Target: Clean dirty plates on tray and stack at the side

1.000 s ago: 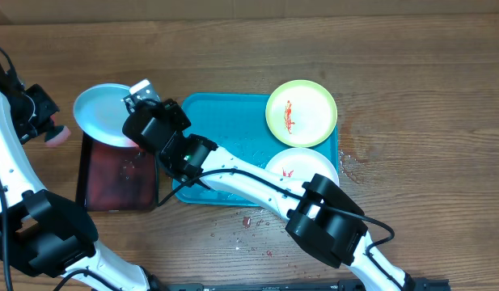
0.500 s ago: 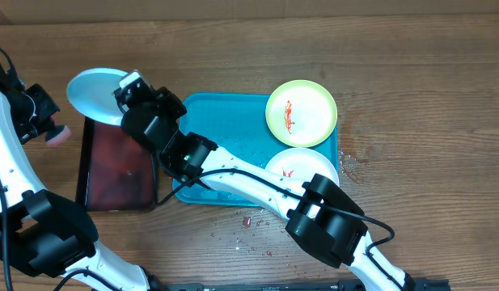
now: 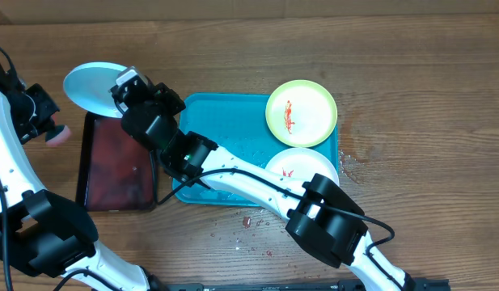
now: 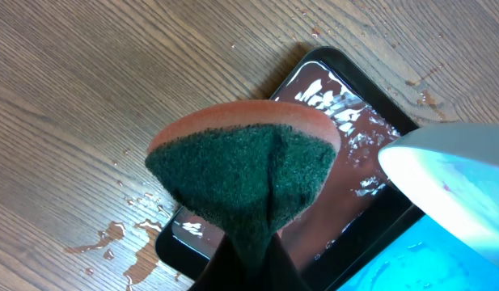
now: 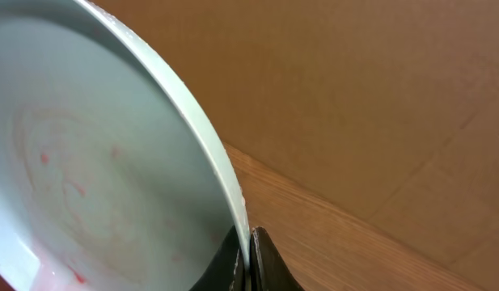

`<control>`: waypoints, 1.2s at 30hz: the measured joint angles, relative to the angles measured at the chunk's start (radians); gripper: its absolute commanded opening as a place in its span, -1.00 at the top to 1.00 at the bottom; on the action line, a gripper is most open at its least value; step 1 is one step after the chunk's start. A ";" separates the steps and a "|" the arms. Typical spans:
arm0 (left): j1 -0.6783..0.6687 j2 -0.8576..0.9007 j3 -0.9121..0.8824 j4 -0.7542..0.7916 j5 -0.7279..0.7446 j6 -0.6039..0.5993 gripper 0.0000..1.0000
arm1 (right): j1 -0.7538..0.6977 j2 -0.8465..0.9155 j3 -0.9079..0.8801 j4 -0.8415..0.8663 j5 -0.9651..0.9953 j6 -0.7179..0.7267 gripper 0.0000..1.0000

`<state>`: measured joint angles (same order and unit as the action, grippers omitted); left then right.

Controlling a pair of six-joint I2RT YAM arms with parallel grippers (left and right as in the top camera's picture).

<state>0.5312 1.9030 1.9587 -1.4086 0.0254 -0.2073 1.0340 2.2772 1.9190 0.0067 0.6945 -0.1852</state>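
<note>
My right gripper (image 3: 126, 84) is shut on the rim of the light-blue plate (image 3: 91, 86) and holds it above the far end of the black tray (image 3: 116, 170). In the right wrist view the plate (image 5: 95, 170) shows faint red smears, pinched between the jaws (image 5: 249, 257). My left gripper (image 3: 40, 121) is shut on a sponge (image 4: 245, 174), green scouring side up with an orange back, left of the black tray. The yellow-green plate (image 3: 302, 113) with a red smear sits on the turquoise tray's (image 3: 225, 121) far right corner. The white plate (image 3: 291, 162) lies below it, partly hidden by my right arm.
The black tray holds reddish liquid (image 4: 346, 186). Water drops lie on the wooden table left of it (image 4: 112, 238). Red crumbs are scattered in front of the turquoise tray (image 3: 249, 222). A brown cardboard wall (image 5: 370, 97) stands behind the table.
My right gripper has carried the light-blue plate up and to the left, from over the black tray's top edge toward the table beyond it. The left arm has stayed still.
</note>
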 measured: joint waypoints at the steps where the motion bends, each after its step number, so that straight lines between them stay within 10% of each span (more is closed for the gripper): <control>1: 0.000 0.000 0.000 0.000 0.000 0.000 0.92 | 0.000 0.000 0.000 -0.011 0.006 0.001 0.92; 13: -0.008 0.000 0.000 0.007 0.071 0.000 0.91 | -0.042 -0.012 0.011 -0.529 0.021 0.395 0.93; 25: -0.220 0.000 0.000 0.044 0.089 0.008 0.92 | -0.419 -0.186 0.016 -1.077 -0.502 0.818 0.93; 36: -0.533 0.000 -0.012 0.062 0.095 0.003 0.92 | -0.465 -0.185 -0.308 -0.940 -0.731 0.941 0.93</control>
<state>-0.0017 1.9030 1.9469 -1.3468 0.1200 -0.2047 0.5694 2.0926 1.6112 -0.9329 -0.0368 0.7555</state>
